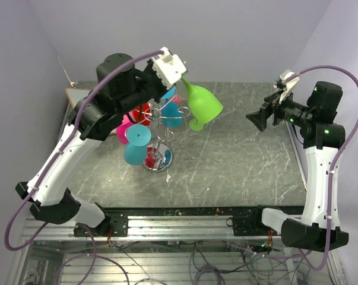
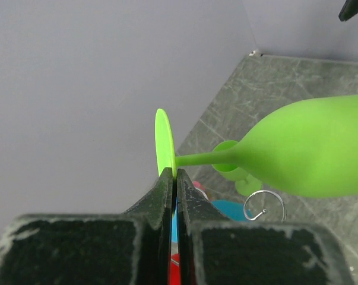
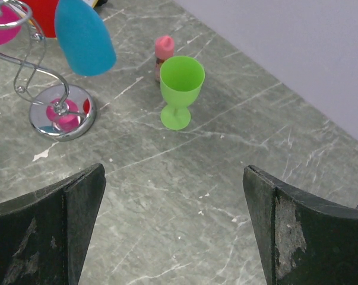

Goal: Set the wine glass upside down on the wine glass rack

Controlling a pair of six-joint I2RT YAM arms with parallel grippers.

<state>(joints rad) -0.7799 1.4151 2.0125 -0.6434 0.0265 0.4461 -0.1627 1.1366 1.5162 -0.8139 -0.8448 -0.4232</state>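
My left gripper point(image 1: 180, 72) is shut on the round foot point(image 2: 164, 142) of a green wine glass point(image 1: 203, 102). It holds the glass on its side in the air, bowl point(image 2: 309, 148) pointing right, just right of and above the wine glass rack point(image 1: 159, 127). The silver wire rack has a round chrome base point(image 1: 157, 158) and bears blue point(image 1: 137, 142), pink point(image 1: 124, 127) and red point(image 1: 142, 111) glasses. One free wire loop point(image 2: 263, 205) shows below the held bowl. My right gripper point(image 1: 257, 119) is open and empty, far right of the rack, above the table point(image 3: 173, 231).
A second green glass point(image 3: 180, 89) stands upright on the grey marble table, right of the rack base point(image 3: 63, 113). A small pink-capped bottle point(image 3: 162, 56) stands behind it. Purple walls close the back and sides.
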